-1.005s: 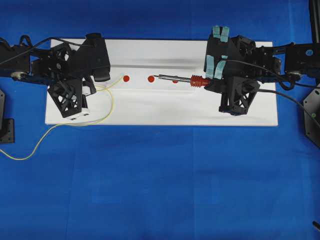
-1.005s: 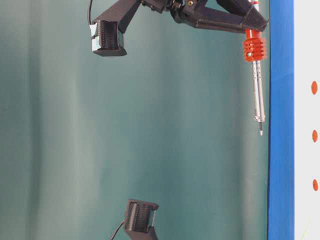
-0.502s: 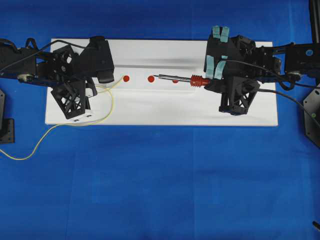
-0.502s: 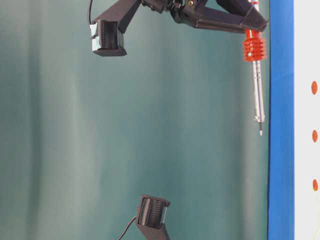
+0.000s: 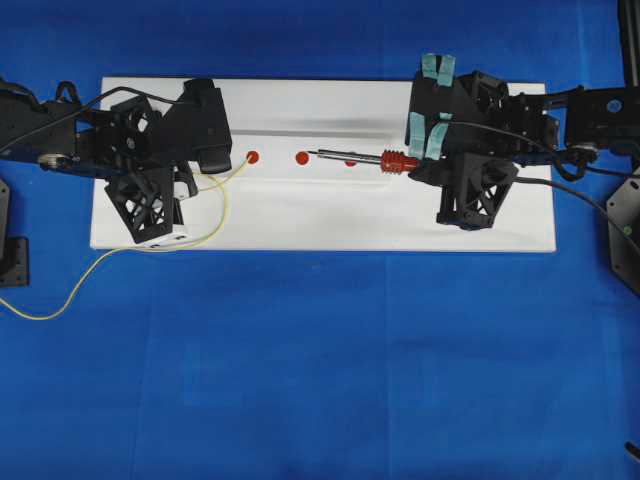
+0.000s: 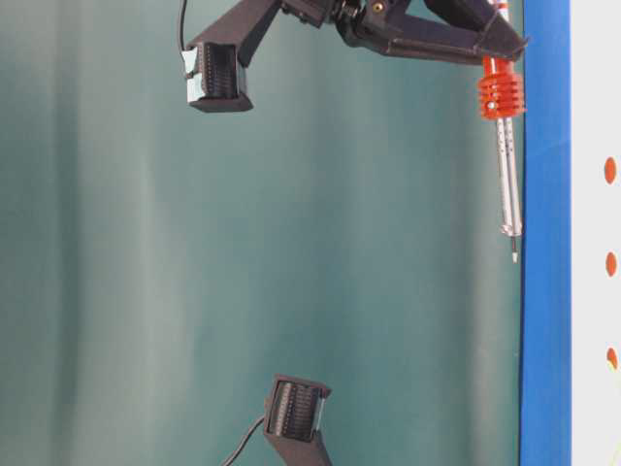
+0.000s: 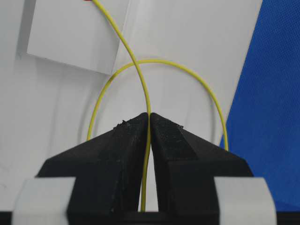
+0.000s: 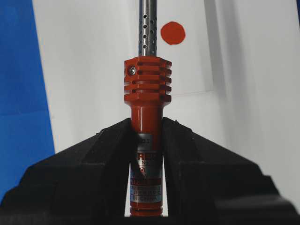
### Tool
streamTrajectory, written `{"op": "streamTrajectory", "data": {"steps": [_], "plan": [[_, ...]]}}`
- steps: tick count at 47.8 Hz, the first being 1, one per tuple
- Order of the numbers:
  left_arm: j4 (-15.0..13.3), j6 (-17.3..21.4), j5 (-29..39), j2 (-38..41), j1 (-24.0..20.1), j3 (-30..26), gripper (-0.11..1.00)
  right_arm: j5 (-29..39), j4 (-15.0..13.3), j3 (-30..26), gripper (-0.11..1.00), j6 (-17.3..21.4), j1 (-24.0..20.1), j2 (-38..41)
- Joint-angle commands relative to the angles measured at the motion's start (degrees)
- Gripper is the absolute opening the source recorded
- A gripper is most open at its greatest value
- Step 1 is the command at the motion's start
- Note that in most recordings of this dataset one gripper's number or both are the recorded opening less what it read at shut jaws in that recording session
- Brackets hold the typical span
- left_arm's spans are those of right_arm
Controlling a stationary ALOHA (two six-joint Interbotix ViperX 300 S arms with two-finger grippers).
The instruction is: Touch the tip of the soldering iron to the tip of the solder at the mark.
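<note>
The soldering iron (image 5: 392,160) lies level above the white board (image 5: 320,215), its red handle clamped in my right gripper (image 8: 146,123), which is shut on it. Its dark tip (image 5: 311,153) points left, close to the middle red mark (image 5: 302,157); the table-level view shows that tip (image 6: 513,256) off the board. My left gripper (image 7: 149,115) is shut on the thin yellow solder (image 7: 140,79). The solder's free end (image 5: 244,159) reaches the left red mark (image 5: 252,157), and a loop (image 5: 222,200) curls behind it.
A third red mark (image 5: 350,162) shows partly under the iron's shaft. The solder trails off the board's front edge onto the blue cloth (image 5: 40,315). Black cords (image 5: 590,200) run right from the right arm. Black brackets (image 5: 620,240) stand at the table's sides.
My left arm has shifted slightly right and turned, bringing the solder's end closer to the left mark. The iron has sunk slightly closer to the board.
</note>
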State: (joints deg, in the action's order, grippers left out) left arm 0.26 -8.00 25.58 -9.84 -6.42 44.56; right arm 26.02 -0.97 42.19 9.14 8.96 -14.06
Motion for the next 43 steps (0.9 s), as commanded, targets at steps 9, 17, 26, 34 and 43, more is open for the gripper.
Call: {"op": "streamTrajectory", "data": {"steps": [9,17,26,34,43], "plan": [[-0.1,-0.2,-0.1,-0.5,0.2,-1.0,0.03,-0.4,-0.3,-3.3,0.06,0.1,0.4,1.1],[-0.1,-0.9,0.0,-0.5,0.3,-1.0,0.03,1.8,-1.8,-7.6,0.06,-0.1,0.9,5.3],[-0.1,-1.1,0.0,-0.6,0.2,-0.9,0.03,6.8,-4.4,-14.4,0.06,-0.1,1.2,12.0],[-0.1,-1.0,0.0,-0.5,0.2,-1.0,0.03,9.3,-5.4,-18.9,0.06,-0.5,1.2,16.6],[-0.1,-0.8,0.0,-0.5,0.2,-1.0,0.03,9.2,-5.4,-20.2,0.06,-0.8,1.1,18.9]]}}
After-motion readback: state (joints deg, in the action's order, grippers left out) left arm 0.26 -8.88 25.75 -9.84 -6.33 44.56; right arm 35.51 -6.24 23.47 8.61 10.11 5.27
